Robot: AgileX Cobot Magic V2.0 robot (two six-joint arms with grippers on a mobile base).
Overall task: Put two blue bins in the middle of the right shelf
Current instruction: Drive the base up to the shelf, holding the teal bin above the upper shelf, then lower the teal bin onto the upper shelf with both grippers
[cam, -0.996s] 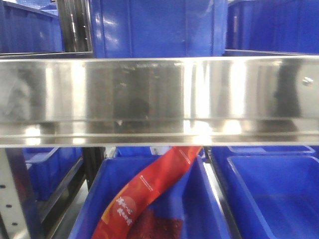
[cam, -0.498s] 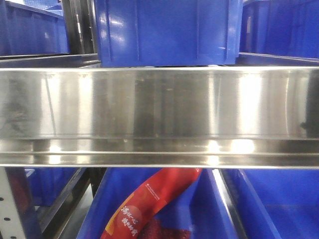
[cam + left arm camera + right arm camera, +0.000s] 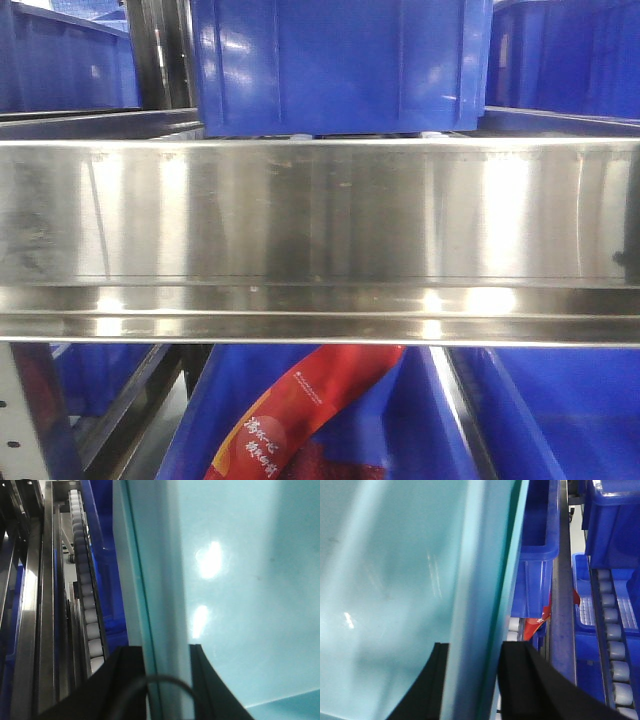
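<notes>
A blue bin (image 3: 340,65) stands above the steel shelf rail in the front view. In both wrist views a bin looks pale teal in the bright light. My left gripper (image 3: 167,650) is shut on one side wall of this bin (image 3: 160,580), one black finger outside and one inside. My right gripper (image 3: 472,647) is shut on the opposite wall (image 3: 480,580) the same way. The bin's inside (image 3: 250,580) looks bare. Neither gripper shows in the front view. I cannot tell a second task bin from the others.
A wide steel shelf rail (image 3: 320,230) crosses the front view. Below it a red bag (image 3: 300,410) lies in a blue bin (image 3: 420,420). More blue bins stand at left (image 3: 60,60), right (image 3: 560,60) and beside the right wrist (image 3: 537,540). Roller tracks (image 3: 87,605) (image 3: 615,645) run alongside.
In the front view the steel rail has dropped lower and the blue bin above it has shifted right and shows more. Little has moved in the last half second.
</notes>
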